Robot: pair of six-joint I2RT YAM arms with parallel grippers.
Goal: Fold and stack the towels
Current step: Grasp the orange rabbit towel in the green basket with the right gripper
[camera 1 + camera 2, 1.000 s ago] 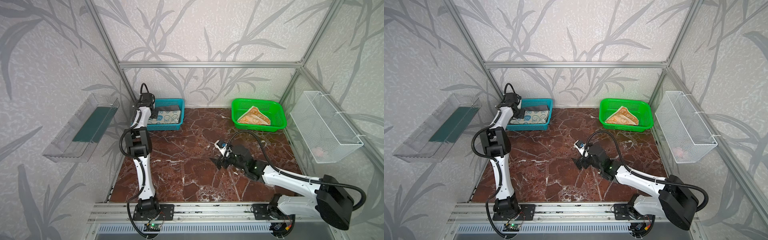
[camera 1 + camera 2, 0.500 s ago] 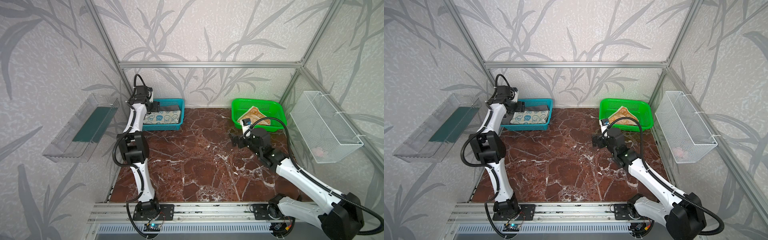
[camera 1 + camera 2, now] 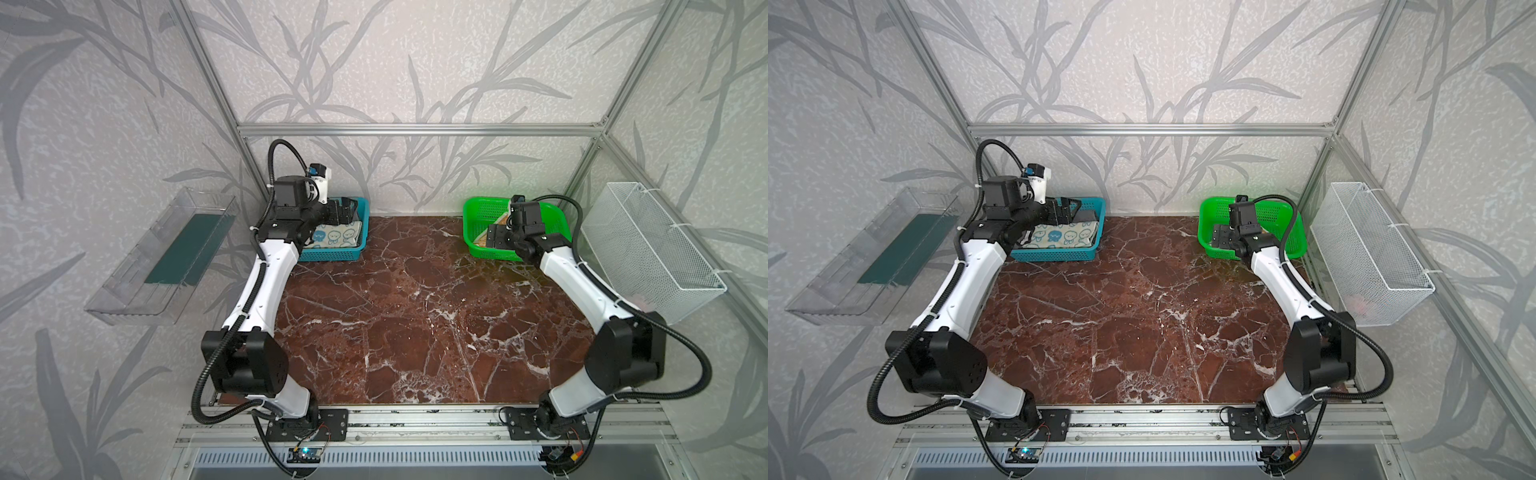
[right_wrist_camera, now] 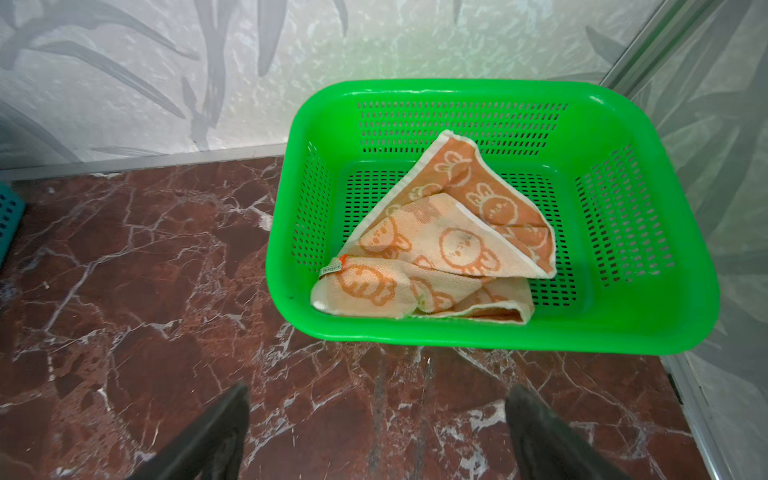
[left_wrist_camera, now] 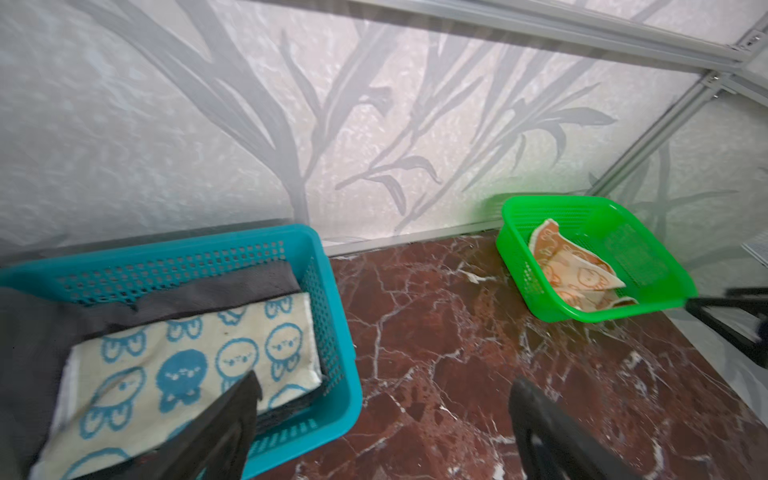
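A teal-blue and cream bunny towel (image 5: pixel 187 365) lies folded on top of a dark grey towel (image 5: pixel 232 286) inside the blue basket (image 5: pixel 166 249). My left gripper (image 5: pixel 384 390) hovers open and empty over that basket's right edge; in both top views the left gripper (image 3: pixel 345 210) (image 3: pixel 1069 210) sits above the basket's back part. An orange and cream bunny towel (image 4: pixel 449 245) lies crumpled in the green basket (image 4: pixel 498 336). My right gripper (image 4: pixel 376 399) is open and empty, just short of the green basket's near rim; in a top view the right gripper (image 3: pixel 496 237) covers most of the orange towel.
The red marble tabletop (image 3: pixel 415 311) stretches between the two baskets. A clear plastic bin (image 3: pixel 166 257) hangs on the left wall. A white wire basket (image 3: pixel 648 249) hangs on the right wall. Aluminium frame posts stand at the back corners.
My right arm has swung from the middle of the table back and right to the green basket. My left arm has risen from the blue basket's left side and turned its gripper rightward.
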